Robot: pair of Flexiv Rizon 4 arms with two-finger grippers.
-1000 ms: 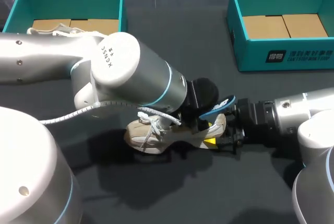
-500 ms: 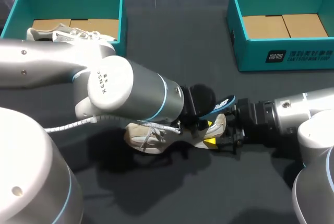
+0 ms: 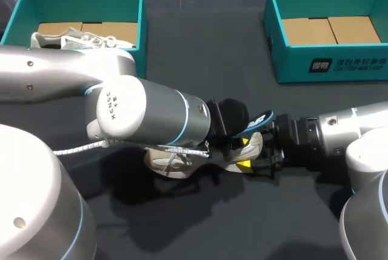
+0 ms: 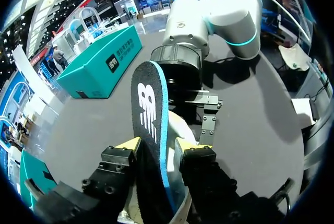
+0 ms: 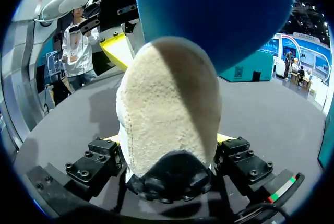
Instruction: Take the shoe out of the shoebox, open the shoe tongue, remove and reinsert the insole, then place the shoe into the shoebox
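A beige sneaker (image 3: 173, 160) with white laces lies on the dark table, mostly under my left arm. My right gripper (image 3: 250, 160) comes in from the right and is shut on the heel (image 5: 167, 114), one yellow tip on each side. A blue-edged black insole (image 4: 151, 130) sticks up out of the shoe's opening and shows as a blue tongue (image 3: 253, 123) in the head view. My left gripper (image 4: 157, 146) is shut on the insole, both yellow tips pressed against its faces. The shoe's toe pokes out to the left.
A teal shoebox (image 3: 140, 23) at the back left holds a second sneaker (image 3: 79, 39). Another teal shoebox (image 3: 327, 66) stands at the back right with a cardboard floor showing. My left arm's thick wrist (image 3: 145, 114) covers the table's middle.
My left arm has rolled and dropped lower over the shoe, and its fingers have closed in on the insole. The right gripper and the shoe have stayed put.
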